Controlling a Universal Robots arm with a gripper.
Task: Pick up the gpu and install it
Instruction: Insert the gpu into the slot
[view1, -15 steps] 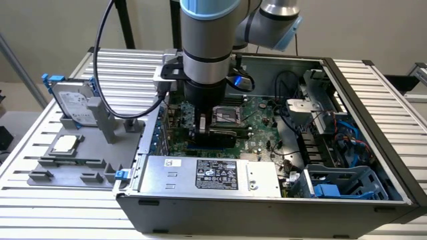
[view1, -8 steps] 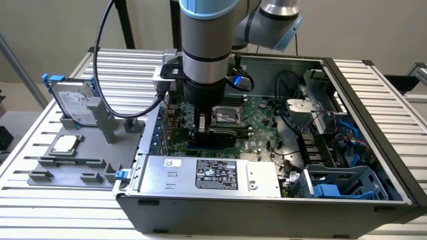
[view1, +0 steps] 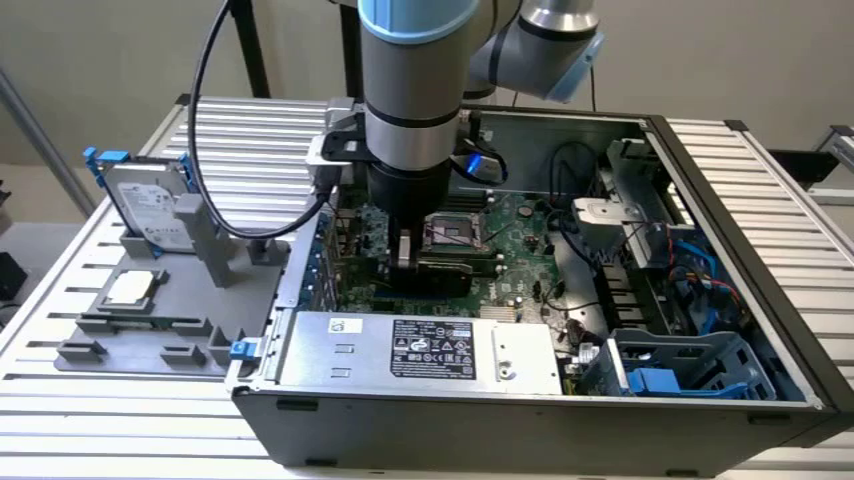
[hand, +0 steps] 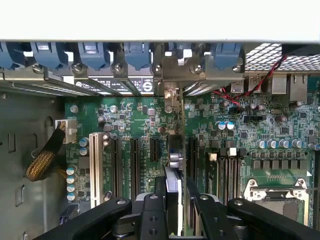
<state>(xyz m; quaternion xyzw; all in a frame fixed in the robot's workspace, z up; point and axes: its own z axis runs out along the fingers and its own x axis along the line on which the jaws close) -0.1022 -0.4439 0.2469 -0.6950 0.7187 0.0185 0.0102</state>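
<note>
Fingers (hand: 172, 200) on gpu (hand: 173, 165), among motherboard (hand: 280, 125) slots.

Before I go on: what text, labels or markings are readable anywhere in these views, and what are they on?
None can be read.
Power supply label: print and logos, too small.
Small sticker on the power supply: blurred.
Hard drive label: blurred.
Black label strip by the case's slot brackets, wrist view: white print and a round logo, unreadable.
Motherboard silkscreen: too small.
The gpu held edge-on in the gripper: no text visible.

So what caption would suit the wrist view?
Gripper shut on the gpu, held edge-on over the motherboard slots.
</note>
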